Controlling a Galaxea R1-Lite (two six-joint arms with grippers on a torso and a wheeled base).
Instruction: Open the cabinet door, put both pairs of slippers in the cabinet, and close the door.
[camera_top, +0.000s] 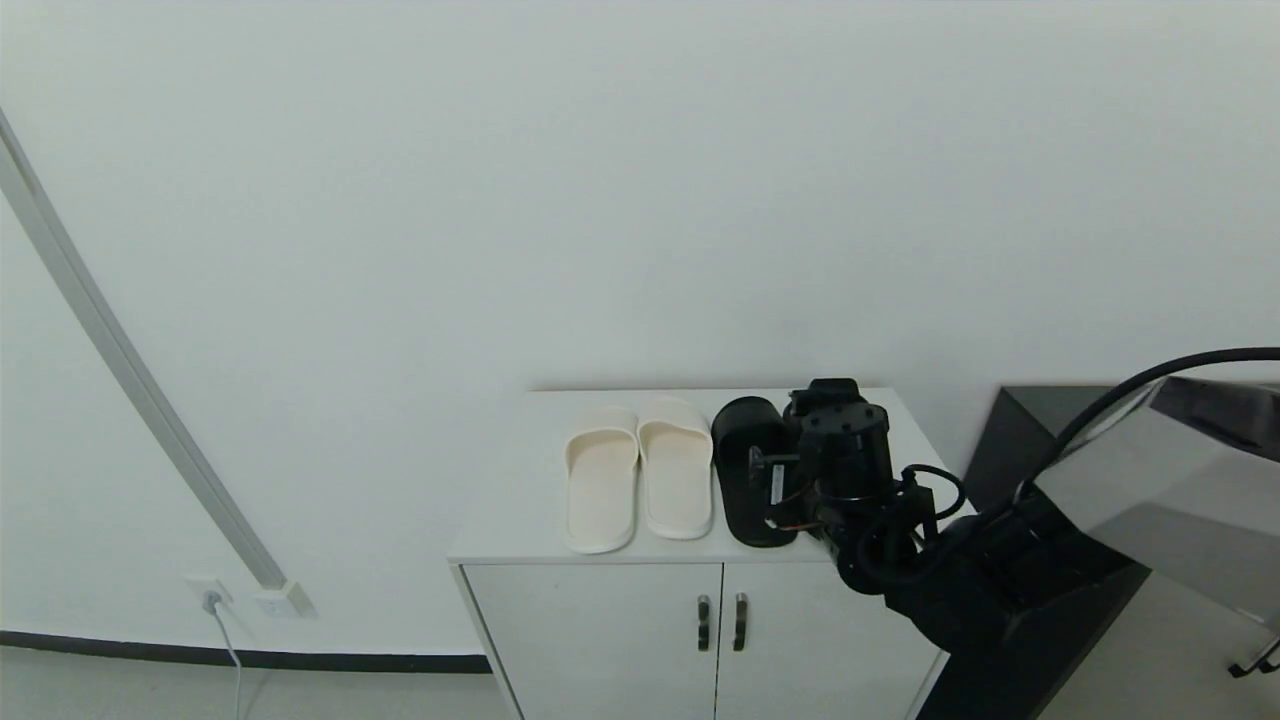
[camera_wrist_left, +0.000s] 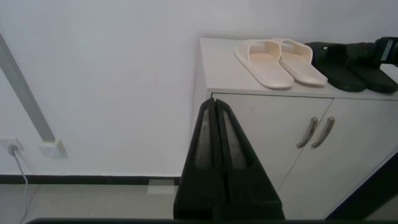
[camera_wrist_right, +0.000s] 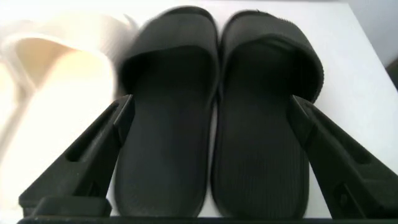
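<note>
A white cabinet (camera_top: 520, 520) stands against the wall with both doors shut, and its two dark handles (camera_top: 720, 621) meet at the middle. A cream pair of slippers (camera_top: 640, 478) lies side by side on its top. The black pair (camera_wrist_right: 217, 124) lies just to their right. My right arm (camera_top: 840, 460) hangs over the black pair and covers one of them in the head view. My right gripper (camera_wrist_right: 211, 102) is open, one finger on each outer side of the pair. My left gripper (camera_wrist_left: 214, 112) is shut and empty, low in front of the cabinet's left door (camera_wrist_left: 261, 134).
A grey conduit (camera_top: 120, 360) runs slantwise down the wall to a socket with a plugged cable (camera_top: 212, 600) left of the cabinet. A dark glossy unit (camera_top: 1130, 470) stands close to the cabinet's right side. Open floor lies to the cabinet's left.
</note>
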